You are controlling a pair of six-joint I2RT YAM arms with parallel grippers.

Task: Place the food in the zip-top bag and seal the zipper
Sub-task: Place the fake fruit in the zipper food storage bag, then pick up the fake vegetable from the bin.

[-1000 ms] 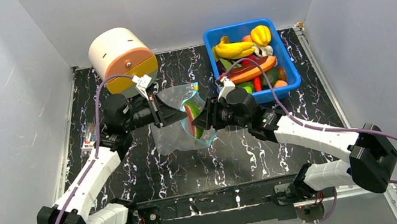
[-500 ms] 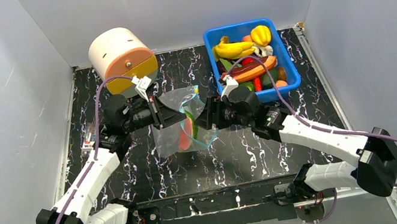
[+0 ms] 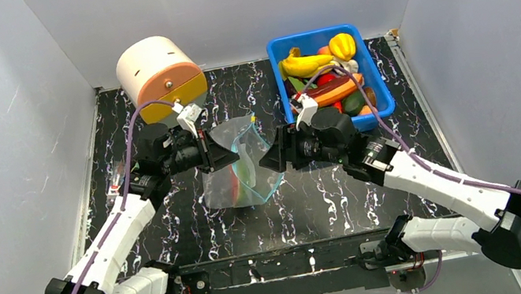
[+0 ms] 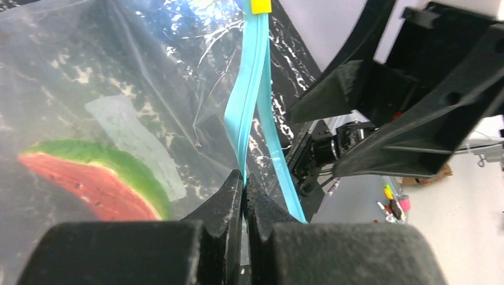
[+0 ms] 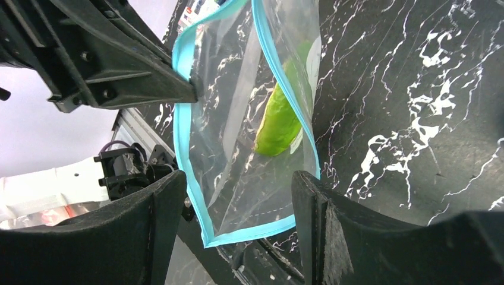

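The clear zip-top bag point(image 3: 238, 168) hangs mid-table with its mouth facing right. My left gripper point(image 4: 244, 178) is shut on the teal zipper point(image 4: 249, 89) at the mouth's left edge and holds it up. A watermelon slice point(image 4: 89, 178) lies inside the bag. Just right of the mouth, my right gripper point(image 3: 269, 160) stands open and holds nothing. In the right wrist view its fingers point(image 5: 160, 225) frame the bag's open mouth without touching it. More food point(image 3: 325, 76) is piled in the blue bin.
The blue bin point(image 3: 312, 34) stands at the back right, just behind my right arm. A cream and orange cylinder point(image 3: 160, 76) lies at the back left behind my left arm. White walls enclose the black marbled table point(image 3: 314, 202) on three sides.
My right gripper opened, left the watermelon slice in the bag and drew back to the right. The slice slid deeper. The left gripper kept its hold.
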